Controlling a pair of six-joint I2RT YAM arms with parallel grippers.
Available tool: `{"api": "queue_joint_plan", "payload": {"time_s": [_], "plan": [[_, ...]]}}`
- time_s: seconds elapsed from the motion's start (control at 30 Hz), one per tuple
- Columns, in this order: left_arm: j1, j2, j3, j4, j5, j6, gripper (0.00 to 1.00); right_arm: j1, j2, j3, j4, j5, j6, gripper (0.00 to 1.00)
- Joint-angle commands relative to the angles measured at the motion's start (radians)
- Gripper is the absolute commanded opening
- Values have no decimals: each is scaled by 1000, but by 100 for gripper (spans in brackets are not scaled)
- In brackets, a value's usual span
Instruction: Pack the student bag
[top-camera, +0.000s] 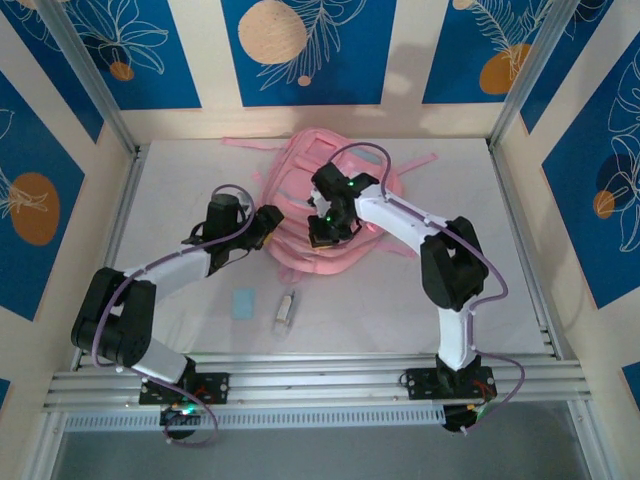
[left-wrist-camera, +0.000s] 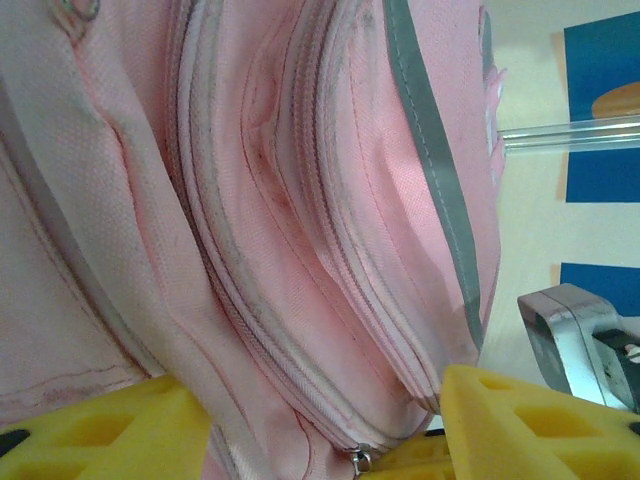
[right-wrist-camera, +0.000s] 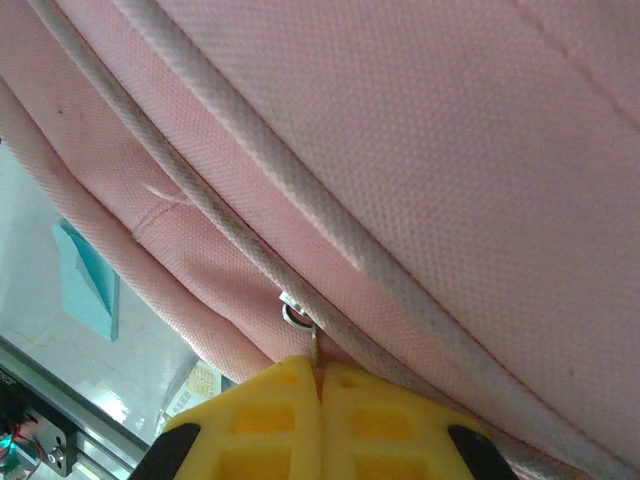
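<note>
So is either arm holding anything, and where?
The right gripper, jaws shut, pinches the zip pull of the student bag. The left gripper, jaws open, grips nothing.

Pale blue flat square (top-camera: 243, 302), small whitish tube (top-camera: 286, 309), white table (top-camera: 180, 200)

No text, label or number can be read anywhere.

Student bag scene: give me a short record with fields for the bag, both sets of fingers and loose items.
bag: pink student bag, lying mid-table
left fingers: apart, bag's zipped edge between them
right fingers: shut on the metal zip pull
loose items: pale blue flat piece and small white oblong item, lying apart from the bag
</note>
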Motion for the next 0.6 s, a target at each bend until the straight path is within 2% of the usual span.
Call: {"api": "queue_joint_plan", "payload": {"time_s": [0.0, 0.23, 0.43, 0.57], "plan": [[-1, -22, 73, 33, -12, 18, 61, -62, -124, -72, 26, -41, 46, 0], [-5, -80, 88, -30, -4, 39, 62, -181, -251, -171, 172, -248, 113, 0], [-31, -73, 115, 8, 3, 3, 63, -167, -228, -167, 181, -277, 116, 0], [-79, -25, 139, 69, 6, -50, 64, -140, -204, -162, 174, -267, 110, 0]]}}
